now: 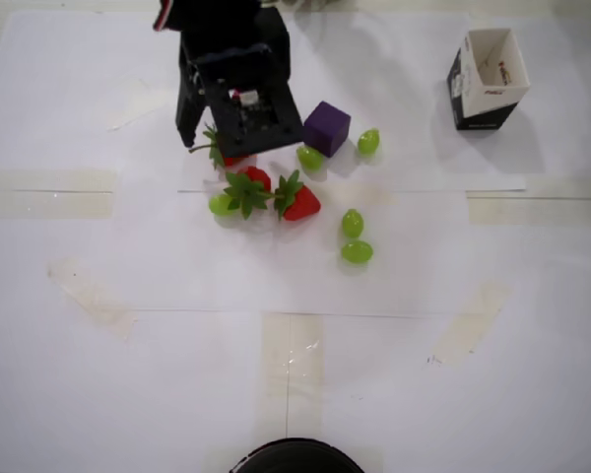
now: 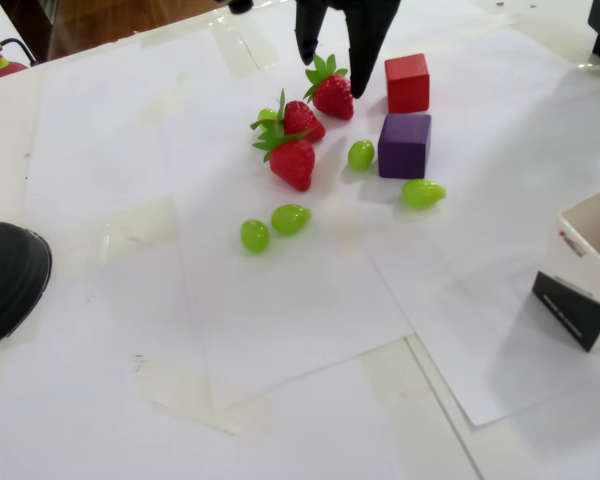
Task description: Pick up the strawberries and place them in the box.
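Note:
Three red strawberries with green leafy tops lie close together. The far one (image 2: 332,94) sits between my gripper's two black fingers; in the overhead view it (image 1: 232,157) is mostly hidden under the arm. The other two (image 2: 302,119) (image 2: 293,161) lie just in front of it, and also show in the overhead view (image 1: 257,178) (image 1: 301,203). My gripper (image 2: 334,76) (image 1: 217,146) is open, lowered over the far strawberry, with its fingers apart on either side. The box (image 1: 483,104) (image 2: 574,306), black and white outside and white inside, stands upright far off to the side.
A purple cube (image 1: 326,128) (image 2: 404,146) and a red cube (image 2: 407,82) stand beside the gripper. Several green grapes lie around, among them five in the fixed view (image 2: 361,154) (image 2: 421,193) (image 2: 290,218). A black round object (image 2: 5,280) sits at the table edge.

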